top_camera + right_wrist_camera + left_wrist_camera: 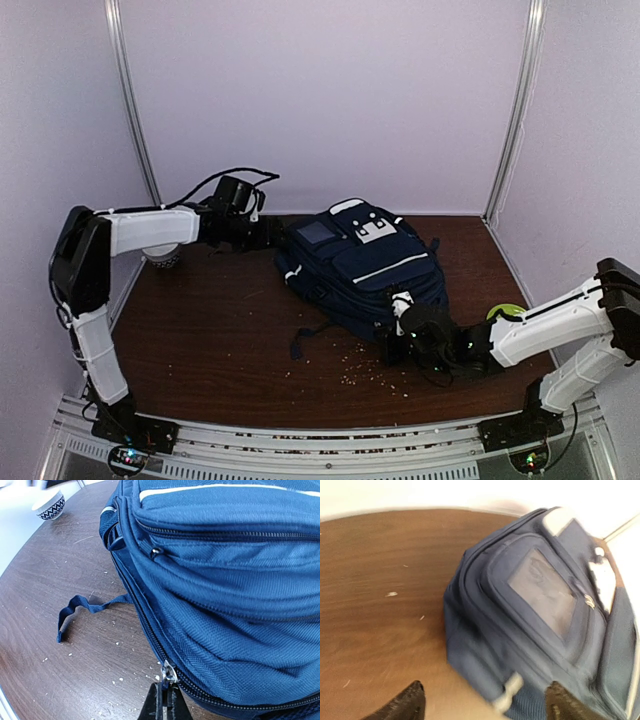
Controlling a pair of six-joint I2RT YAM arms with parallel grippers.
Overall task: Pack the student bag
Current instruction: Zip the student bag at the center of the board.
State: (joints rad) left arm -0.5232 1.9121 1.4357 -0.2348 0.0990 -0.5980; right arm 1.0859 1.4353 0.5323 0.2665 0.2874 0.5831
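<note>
Soft, slumping fabric, the student bag (360,265) probably drags when tugged. The right gripper (166,687) pinches its zipper pull (168,672), the sensible hold; the left gripper (485,689) gapes wide

place: robot lab test booth | table (220,340): brown wood, under the left gripper (268,235) and right gripper (395,350) | walls (330,90): plain, pale, close behind them | metal rail (320,440): arm bases bolted on, at their near side

Top view looks down from behind; wrist views, close behind left tool (487,702) and right tool (165,700), share the student bag (225,580) ahead.
</note>
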